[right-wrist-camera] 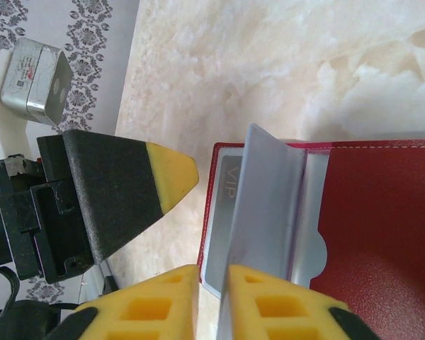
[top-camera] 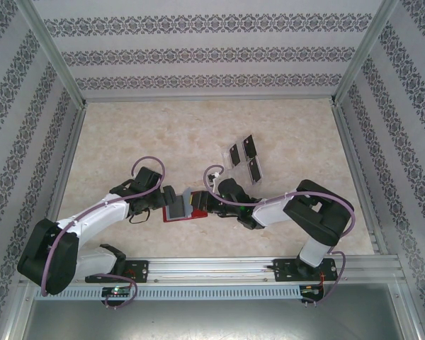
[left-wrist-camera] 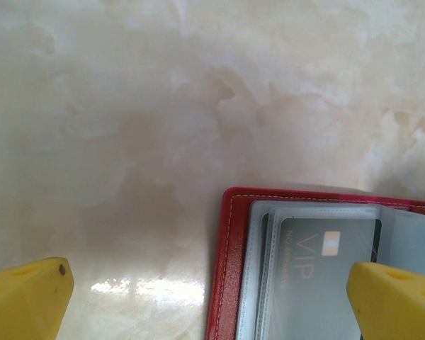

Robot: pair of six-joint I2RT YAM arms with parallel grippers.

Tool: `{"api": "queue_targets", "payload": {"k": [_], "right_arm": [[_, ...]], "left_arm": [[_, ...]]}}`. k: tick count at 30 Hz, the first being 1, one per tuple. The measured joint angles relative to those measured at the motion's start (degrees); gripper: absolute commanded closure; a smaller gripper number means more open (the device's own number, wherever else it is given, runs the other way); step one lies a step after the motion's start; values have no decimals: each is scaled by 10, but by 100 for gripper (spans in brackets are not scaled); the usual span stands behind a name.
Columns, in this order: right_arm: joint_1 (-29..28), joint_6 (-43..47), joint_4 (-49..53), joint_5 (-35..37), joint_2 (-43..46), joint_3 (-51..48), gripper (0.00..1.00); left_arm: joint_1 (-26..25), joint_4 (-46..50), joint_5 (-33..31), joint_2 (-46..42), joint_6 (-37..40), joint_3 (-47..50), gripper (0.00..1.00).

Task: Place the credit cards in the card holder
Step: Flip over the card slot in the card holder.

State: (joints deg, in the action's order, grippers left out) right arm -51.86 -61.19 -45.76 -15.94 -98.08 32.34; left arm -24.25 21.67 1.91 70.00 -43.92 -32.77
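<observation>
A pale marble table (top-camera: 127, 142) is seen from above. Two robot arms meet low in the centre of the frame, over an open red wallet (top-camera: 193, 214).

My left gripper (left-wrist-camera: 209, 301) is spread wide and holds nothing. One yellow tip is over bare table and the other over the wallet's inner pockets. My right gripper (right-wrist-camera: 212, 301) is pinched narrow on a clear pocket leaf (right-wrist-camera: 262, 198), which stands up from the wallet's fold. A black card marked VIP (left-wrist-camera: 326, 244) sits in a pocket underneath.

Three more black cards (top-camera: 249, 147) sit up and right of centre, well apart from the wallet and beside a clear plastic tray (top-camera: 225, 157). I cannot tell whether they lie flat or lean on it.

I judge the wallet to be light and soft, and likely to slide on the glossy table, so it needs pinning down. The leaf looks like thin, floppy film, so I would grip it lightly near its free edge. The cards look stiff, thin and slick, best taken by a short edge.
</observation>
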Motion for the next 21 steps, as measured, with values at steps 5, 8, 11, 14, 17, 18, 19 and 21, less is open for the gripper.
{"api": "queue_targets", "payload": {"k": [5,8,11,14,17,18,19,21], "right_arm": [[0,-2,-4,-4,-15,2,84],[0,-2,-3,-7,-23,9,84],[0,-2,-4,-10,-32,17,85],[-2,-2,-7,-11,-38,19,88],[-4,-2,-2,-11,-39,23,89],[-5,-2,1,-11,-39,27,89],[-5,-2,5,-12,-39,31,89],[-5,-2,12,-13,-40,40,90]], "left_arm": [[0,0,0,0,0,0,0],[0,0,0,0,0,0,0],[0,0,0,-3,0,0,0],[0,0,0,-9,0,0,0],[0,0,0,-9,0,1,0],[0,0,0,-10,0,1,0],[0,0,0,-11,0,2,0],[0,0,0,-15,0,3,0]]}}
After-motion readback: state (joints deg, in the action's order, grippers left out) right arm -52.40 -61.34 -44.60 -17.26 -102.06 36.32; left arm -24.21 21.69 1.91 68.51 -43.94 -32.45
